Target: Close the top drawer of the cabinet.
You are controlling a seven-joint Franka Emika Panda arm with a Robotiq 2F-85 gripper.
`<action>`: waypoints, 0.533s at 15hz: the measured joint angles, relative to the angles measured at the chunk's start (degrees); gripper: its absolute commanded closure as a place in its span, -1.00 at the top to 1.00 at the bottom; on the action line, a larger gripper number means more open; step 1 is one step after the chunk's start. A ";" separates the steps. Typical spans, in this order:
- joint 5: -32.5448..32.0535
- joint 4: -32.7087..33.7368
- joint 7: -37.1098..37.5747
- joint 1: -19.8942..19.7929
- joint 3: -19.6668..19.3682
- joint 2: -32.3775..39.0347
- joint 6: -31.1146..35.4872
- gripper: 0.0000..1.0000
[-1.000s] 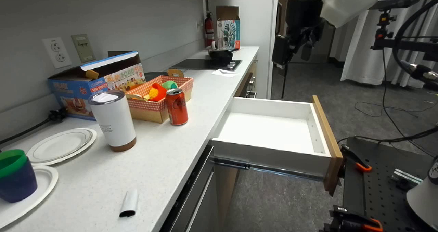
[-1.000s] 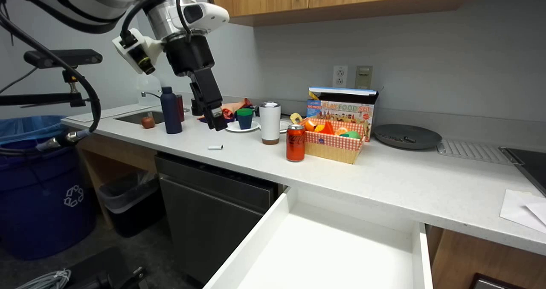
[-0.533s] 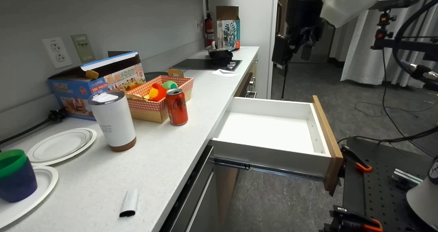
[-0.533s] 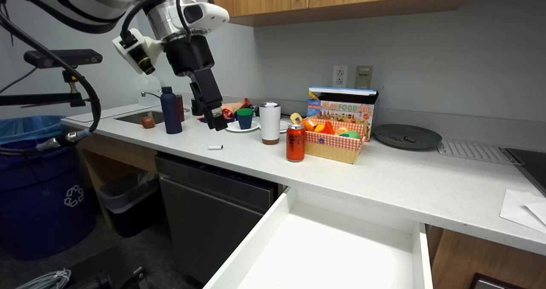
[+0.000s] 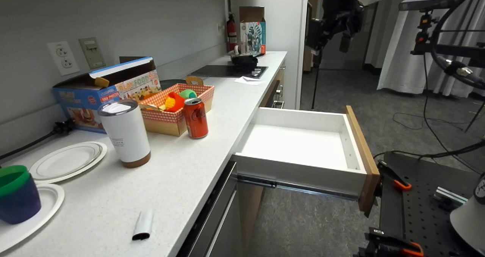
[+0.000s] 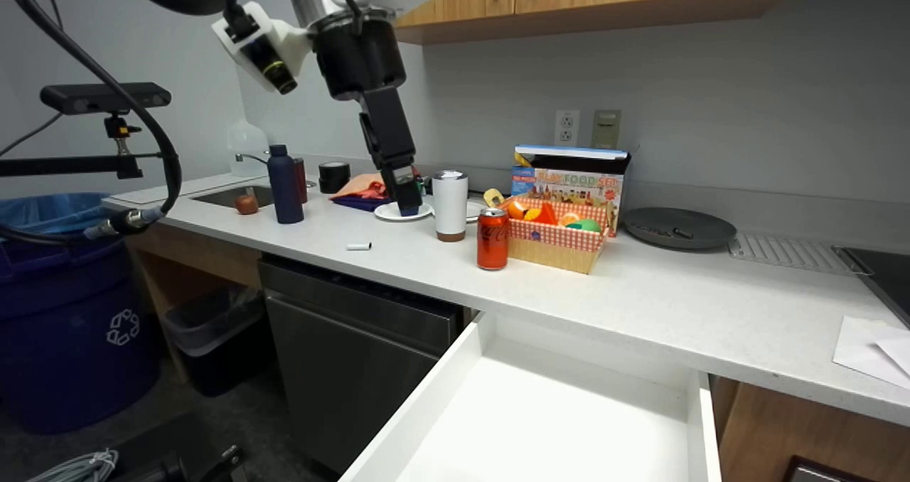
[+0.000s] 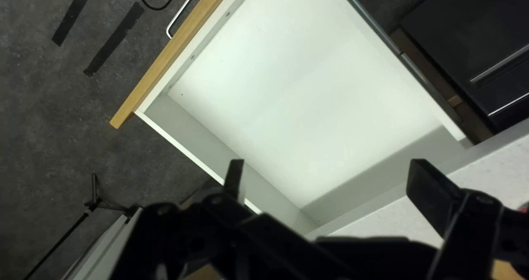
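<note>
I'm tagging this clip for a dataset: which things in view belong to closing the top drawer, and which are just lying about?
Part of the job:
top drawer, standing open
cabinet it slides into
gripper, open

Just lying about:
red can
white tumbler
checked basket
play food box
dark blue bottle

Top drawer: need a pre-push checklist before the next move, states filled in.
1. Top drawer out, with travel left to close: ok, it stands well open.
2. Hand shut for pushing: not ok, jaws apart in the wrist view.
3. Hand against the front panel: not ok, it hangs higher, apart from it.
4. Handle seen by the wrist camera: ok.
5. Red soda can outside the drawer: ok, upright on the countertop.
6. Room for the hand between panel and black perforated platform: cannot tell from these angles.
</note>
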 measured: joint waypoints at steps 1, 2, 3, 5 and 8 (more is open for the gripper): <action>0.02 0.53 -1.50 -1.25 -2.13 0.03 -0.01 1.00; 0.08 0.90 -2.80 -2.48 -4.12 0.06 -0.01 1.00; 0.21 1.11 -3.78 -3.70 -5.83 0.17 -0.01 1.00; 0.95 1.02 -4.81 -5.83 -8.72 1.02 0.10 1.00; 1.25 0.67 -3.93 -8.84 -10.59 4.56 1.20 1.00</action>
